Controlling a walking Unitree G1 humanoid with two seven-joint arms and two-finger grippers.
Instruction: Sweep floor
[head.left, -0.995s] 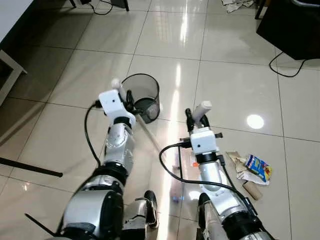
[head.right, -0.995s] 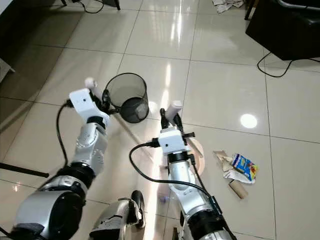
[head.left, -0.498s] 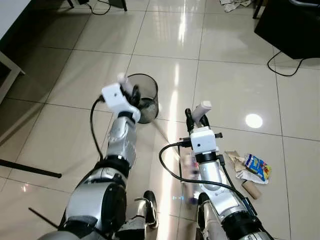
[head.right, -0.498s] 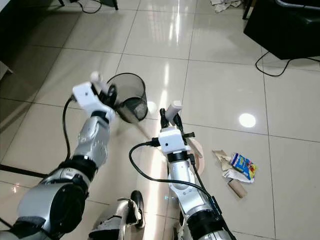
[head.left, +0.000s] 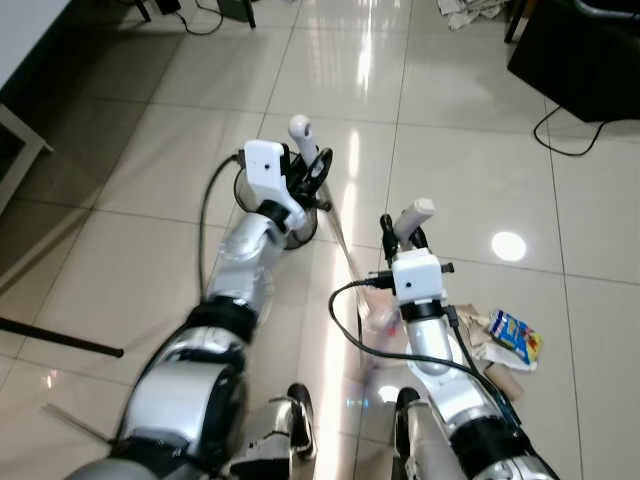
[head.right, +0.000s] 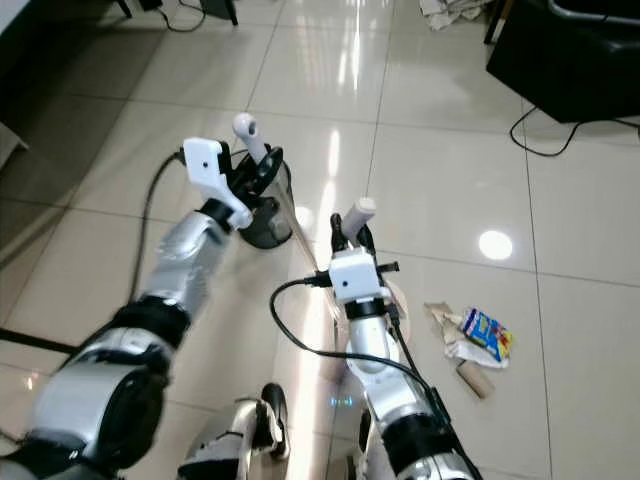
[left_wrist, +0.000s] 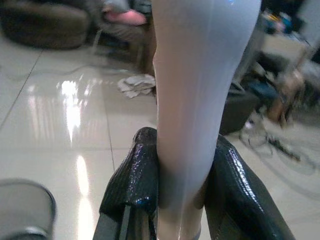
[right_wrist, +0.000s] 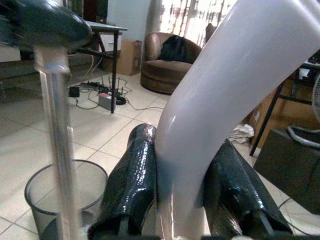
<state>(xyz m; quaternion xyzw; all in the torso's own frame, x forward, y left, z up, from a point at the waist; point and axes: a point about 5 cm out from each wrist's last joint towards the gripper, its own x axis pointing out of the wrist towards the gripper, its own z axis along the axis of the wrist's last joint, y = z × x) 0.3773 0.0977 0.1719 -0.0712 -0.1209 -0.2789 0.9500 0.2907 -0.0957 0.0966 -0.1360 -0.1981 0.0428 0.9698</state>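
Here each pincer, left (head.left: 312, 172) and right (head.left: 402, 232), clamps a white handle (head.left: 300, 134) pointing up.

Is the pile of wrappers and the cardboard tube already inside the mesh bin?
No, the trash pile lies on the floor tiles by the right arm, well apart from the mesh bin near the left gripper.

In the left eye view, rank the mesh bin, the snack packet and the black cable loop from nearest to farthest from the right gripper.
From the right gripper, which is clamped on a white handle:
1. Mesh bin, to its left, behind the left gripper.
2. Snack packet, lower right in the litter pile.
3. Black cable loop, upper right beside the dark cabinet.
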